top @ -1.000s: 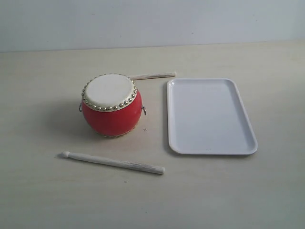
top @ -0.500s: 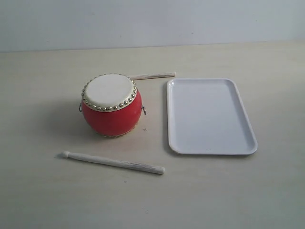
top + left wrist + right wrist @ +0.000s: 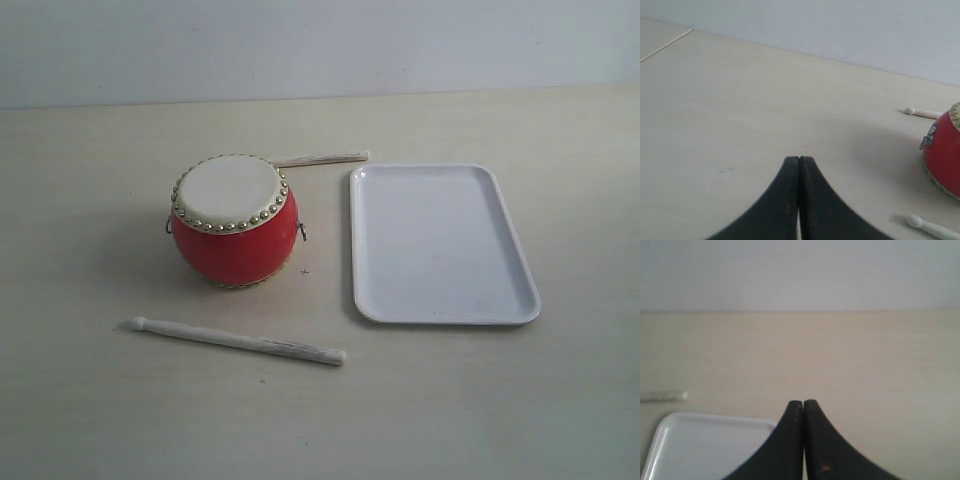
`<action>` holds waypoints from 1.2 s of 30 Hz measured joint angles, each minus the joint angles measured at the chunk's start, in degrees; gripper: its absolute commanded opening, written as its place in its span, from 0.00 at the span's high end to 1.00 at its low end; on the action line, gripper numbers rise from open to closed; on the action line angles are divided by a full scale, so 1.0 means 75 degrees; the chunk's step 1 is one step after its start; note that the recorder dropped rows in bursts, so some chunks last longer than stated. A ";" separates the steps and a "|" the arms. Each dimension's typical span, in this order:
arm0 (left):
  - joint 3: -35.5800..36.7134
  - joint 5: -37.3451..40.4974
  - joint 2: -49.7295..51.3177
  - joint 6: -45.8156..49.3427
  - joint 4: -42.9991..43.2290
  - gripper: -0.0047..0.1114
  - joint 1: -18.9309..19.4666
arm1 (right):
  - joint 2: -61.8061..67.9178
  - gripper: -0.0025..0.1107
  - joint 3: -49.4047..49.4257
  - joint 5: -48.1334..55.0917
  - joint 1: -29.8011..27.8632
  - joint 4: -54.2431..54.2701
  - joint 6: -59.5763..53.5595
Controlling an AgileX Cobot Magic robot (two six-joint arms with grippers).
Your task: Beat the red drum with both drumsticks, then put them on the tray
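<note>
Left of centre on the pale wooden table [image 3: 90,400] stands the small, glossy, round-bellied red drum [image 3: 234,222], cream skin upward and ringed with brass studs. One slim cream wooden drumstick [image 3: 240,341] lies flat on the table in front of it, well apart. The second drumstick [image 3: 320,158] lies behind, one end hidden by the drum. Just right of the drum lies the flat white rectangular plastic tray [image 3: 435,240]. The left hand [image 3: 799,160] and right hand [image 3: 803,403] are both pressed together tip to tip, above the table.
</note>
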 measured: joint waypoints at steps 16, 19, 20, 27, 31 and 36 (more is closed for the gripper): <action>0.0000 0.0000 0.0000 0.0000 0.0000 0.96 0.0000 | 0.3380 0.98 -0.4169 0.3498 0.1749 0.0290 -0.3396; 0.0000 0.0000 0.0000 0.0000 0.0000 0.96 0.0000 | 0.3987 0.98 -0.4563 0.3566 0.2178 0.0273 -0.4302; 0.0000 0.0000 0.0000 0.0000 0.0000 0.96 0.0000 | 0.4163 0.98 -0.4627 0.3566 0.2320 0.0273 -0.4714; 0.0000 0.0000 0.0000 0.0000 0.0000 0.96 0.0000 | 0.5000 0.98 -0.4729 0.3438 0.3119 0.0257 -0.7546; 0.0000 0.0000 0.0000 0.0000 0.0000 0.96 0.0000 | 0.5260 0.91 -0.4729 0.2776 0.3399 -0.0086 -0.8049; 0.0000 0.0000 0.0000 0.0000 0.0000 0.96 0.0000 | 0.5439 0.73 -0.4741 0.1871 0.3466 -0.0513 -0.8130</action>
